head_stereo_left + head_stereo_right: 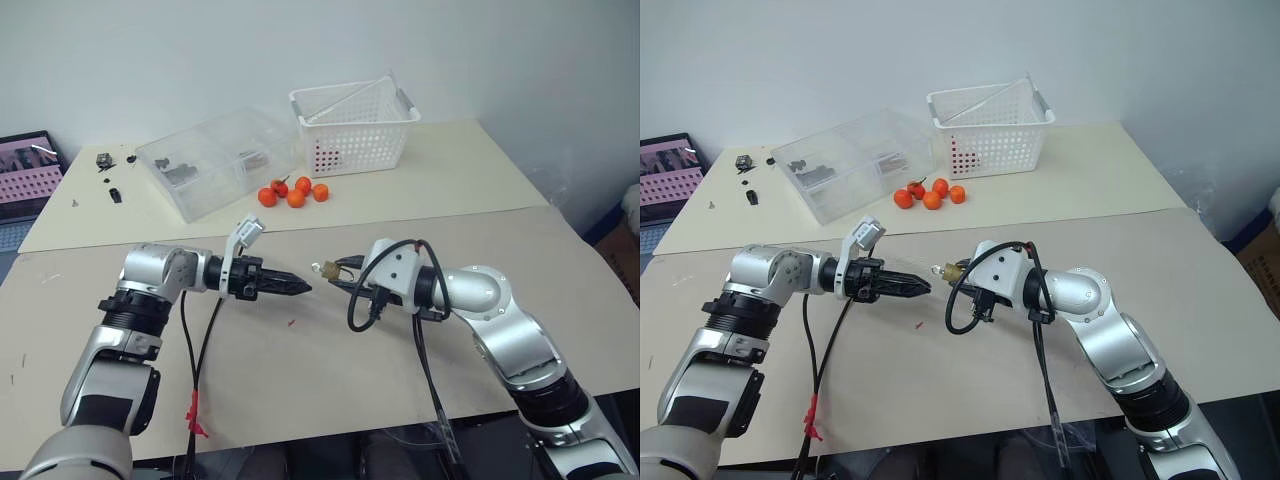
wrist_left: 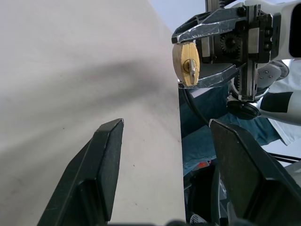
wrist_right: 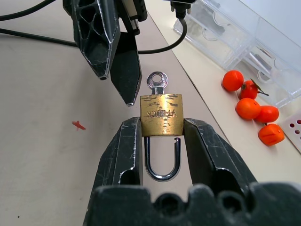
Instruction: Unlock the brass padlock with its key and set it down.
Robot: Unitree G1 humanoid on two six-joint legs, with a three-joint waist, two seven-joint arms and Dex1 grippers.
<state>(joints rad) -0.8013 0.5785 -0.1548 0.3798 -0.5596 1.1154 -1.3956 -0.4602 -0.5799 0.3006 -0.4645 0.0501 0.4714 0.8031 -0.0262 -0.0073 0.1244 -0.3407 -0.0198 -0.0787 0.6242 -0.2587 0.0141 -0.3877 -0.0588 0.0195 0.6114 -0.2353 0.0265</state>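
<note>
At the far left edge of the scene a dark screen with pink rows point(image 1: 28, 172) is seen, and small dark bits point(image 1: 108, 175) lie on the rear worktop point(image 1: 470, 170) beside it. A clear plastic box point(image 1: 215, 160) with compartments stands further right on that worktop, a cluster of small orange fruits point(image 1: 293, 191) lies just in front of it, and a white perforated basket point(image 1: 352, 127) is set to their right.

Over the nearer worktop point(image 1: 300, 370) the left hand point(image 1: 296, 287) is held level, pointing toward the right hand. Its two black fingers point(image 2: 106, 165) are seen spread apart in the left wrist view, with nothing between them. A small red speck point(image 3: 78, 125) lies on the worktop beneath the gap between the two hands.

Just to the right of the left fingertips, the brass padlock point(image 3: 162, 114) is gripped by the right hand point(image 3: 162, 141), clear of the worktop. The boxy body is clamped on both sides by the fingers, and the silver shackle is seen open, pointing back toward the wrist. The key point(image 3: 156, 83) is seated in the keyhole, its round head sticking out toward the left hand, near one fingertip but apart from it.
</note>
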